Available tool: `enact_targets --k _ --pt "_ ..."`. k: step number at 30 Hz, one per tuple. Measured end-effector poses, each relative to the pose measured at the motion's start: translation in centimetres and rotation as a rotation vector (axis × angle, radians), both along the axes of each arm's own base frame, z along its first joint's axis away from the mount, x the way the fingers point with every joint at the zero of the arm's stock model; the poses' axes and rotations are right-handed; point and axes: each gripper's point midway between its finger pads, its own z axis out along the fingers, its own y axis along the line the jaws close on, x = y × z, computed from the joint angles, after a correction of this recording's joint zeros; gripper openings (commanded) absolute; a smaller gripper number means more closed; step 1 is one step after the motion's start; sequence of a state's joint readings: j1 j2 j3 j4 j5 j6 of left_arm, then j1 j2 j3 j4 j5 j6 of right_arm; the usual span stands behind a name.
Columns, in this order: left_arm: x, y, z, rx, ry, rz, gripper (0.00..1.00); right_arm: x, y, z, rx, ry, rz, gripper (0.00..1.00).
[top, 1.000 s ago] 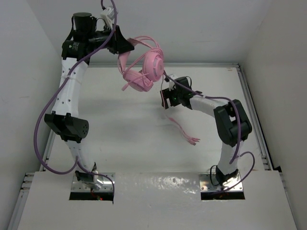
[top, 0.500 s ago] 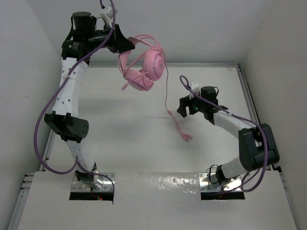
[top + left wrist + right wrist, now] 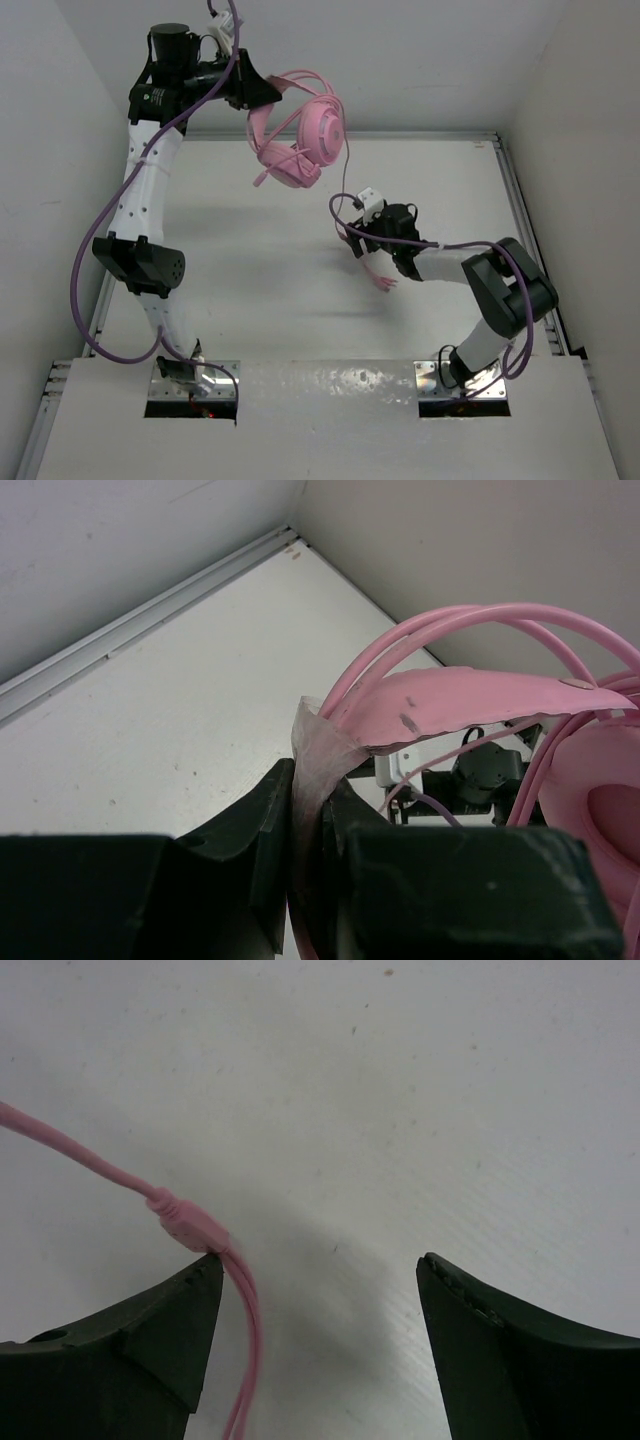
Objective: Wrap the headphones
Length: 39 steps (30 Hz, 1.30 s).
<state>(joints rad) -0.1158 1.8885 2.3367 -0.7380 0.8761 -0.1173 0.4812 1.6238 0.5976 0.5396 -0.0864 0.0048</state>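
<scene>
The pink headphones (image 3: 300, 140) hang up in the air at the far left of the table (image 3: 250, 290), close to the back wall (image 3: 420, 60). The left pincer (image 3: 262, 92) is squeezed tight on their headband (image 3: 470, 695) and holds them up. The thin pink cord (image 3: 348, 172) drops from one earcup (image 3: 322, 130) down to the table. Its loose end lies flat near the middle.

A second ago the right pincer (image 3: 360, 246) was just as low, a little farther back, with the cord running past it. Then it swung off to the right, and the cord hung straight down. Now it has come back left, still low, right over the loose end. Its fingers stand wide apart and hold nothing. In the right wrist view the cord lies against the inside of one finger (image 3: 160, 1340), with a big bare gap over to the other one.

I think this means the cord is not wound at all yet, and the right pincer is getting ready to pick up the end. It would need to slide over a bit, so the cord sits in the middle before it shuts.

There is lots of bare table around the cord end. The raised rail (image 3: 525, 230) on the right side is well apart from it. The tight spot is up by the headphones, near the back wall.
</scene>
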Motion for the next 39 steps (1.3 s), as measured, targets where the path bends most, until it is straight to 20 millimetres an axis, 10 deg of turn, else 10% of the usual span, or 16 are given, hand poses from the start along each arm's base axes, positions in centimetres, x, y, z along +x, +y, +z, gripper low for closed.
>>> enact_targets --k 5,14,20,26,30,34,39 --pt "0.0 0.0 0.0 0.0 0.0 -0.001 0.0 2.4 1.6 0.5 0.006 -0.02 -0.002 0.66" --pt "0.2 0.5 0.0 0.0 0.001 0.01 0.0 -1.7 5.2 -1.1 0.051 0.056 0.183 0.63" --pt "0.1 0.4 0.1 -0.007 0.004 0.005 0.0 0.8 5.4 -1.2 0.025 0.05 0.123 0.6" --pt "0.0 0.3 0.2 -0.013 0.012 0.003 0.0 2.6 5.8 -1.5 -0.019 0.048 0.119 0.01" --pt "0.1 0.2 0.6 -0.036 0.016 0.005 0.0 1.8 6.2 -2.3 -0.047 0.084 0.14 0.0" --pt "0.5 0.0 1.3 -0.088 0.024 0.001 0.0 -0.4 9.3 -2.2 -0.055 0.091 0.218 0.0" --pt "1.8 -0.1 0.4 -0.166 0.106 0.026 0.0 -3.3 18.9 1.6 -0.016 0.057 0.377 0.0"
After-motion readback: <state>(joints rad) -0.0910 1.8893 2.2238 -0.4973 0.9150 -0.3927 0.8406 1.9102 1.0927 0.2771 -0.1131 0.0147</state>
